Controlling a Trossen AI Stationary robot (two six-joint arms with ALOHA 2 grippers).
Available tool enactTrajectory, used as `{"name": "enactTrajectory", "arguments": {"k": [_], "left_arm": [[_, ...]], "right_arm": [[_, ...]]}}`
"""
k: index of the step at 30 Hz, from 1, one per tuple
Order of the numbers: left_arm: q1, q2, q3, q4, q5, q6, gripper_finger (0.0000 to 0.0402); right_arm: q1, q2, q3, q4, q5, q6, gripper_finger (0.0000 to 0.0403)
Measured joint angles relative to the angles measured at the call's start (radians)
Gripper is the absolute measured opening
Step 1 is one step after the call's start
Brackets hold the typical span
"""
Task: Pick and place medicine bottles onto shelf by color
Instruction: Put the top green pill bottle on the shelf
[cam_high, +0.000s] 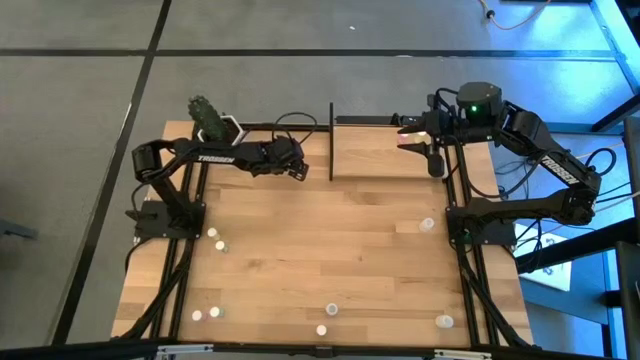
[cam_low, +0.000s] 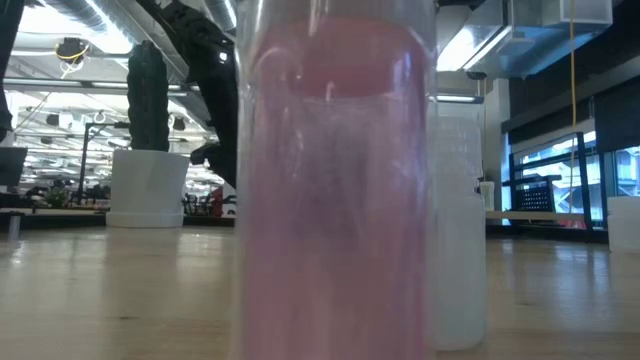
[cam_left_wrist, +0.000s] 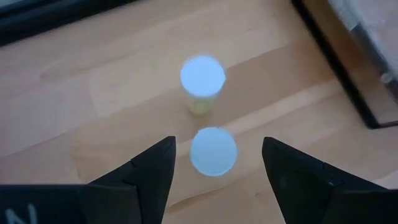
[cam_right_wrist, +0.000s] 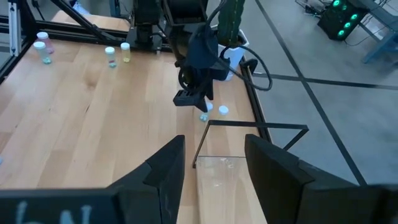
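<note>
My left gripper (cam_high: 297, 170) is open, just left of the shelf (cam_high: 385, 152), a light-wood board in thin black uprights at the table's far side. In the left wrist view its fingers (cam_left_wrist: 217, 146) stand on either side of a white-capped bottle (cam_left_wrist: 213, 151) without touching it. A second white-capped bottle (cam_left_wrist: 203, 78) stands on the table just beyond. Both bottles also show in the right wrist view (cam_right_wrist: 203, 116) (cam_right_wrist: 223, 111), below the left gripper (cam_right_wrist: 189, 98). My right gripper (cam_high: 435, 160) is open and empty (cam_right_wrist: 214, 149) above the shelf's right end.
Several small bottles stand about the table: two at the left (cam_high: 212, 233), one at the right (cam_high: 427, 224), more along the near edge (cam_high: 332, 310) (cam_high: 444, 321). A pink bottle (cam_low: 335, 180) fills the low view. A white plant pot (cam_high: 215, 125) stands far left.
</note>
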Motion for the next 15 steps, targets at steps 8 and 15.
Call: {"name": "enactTrajectory", "arguments": {"k": [8,15], "left_arm": [[-0.017,0.053,0.000,0.020,-0.005,0.003,0.0234],[-0.016,0.053,0.000,0.021,-0.051,0.004,0.0232]], "right_arm": [[0.000,0.000,0.000,-0.001,0.000,0.001,0.0170],[0.000,0.000,0.000,-0.001,0.000,0.003,0.0170]]}}
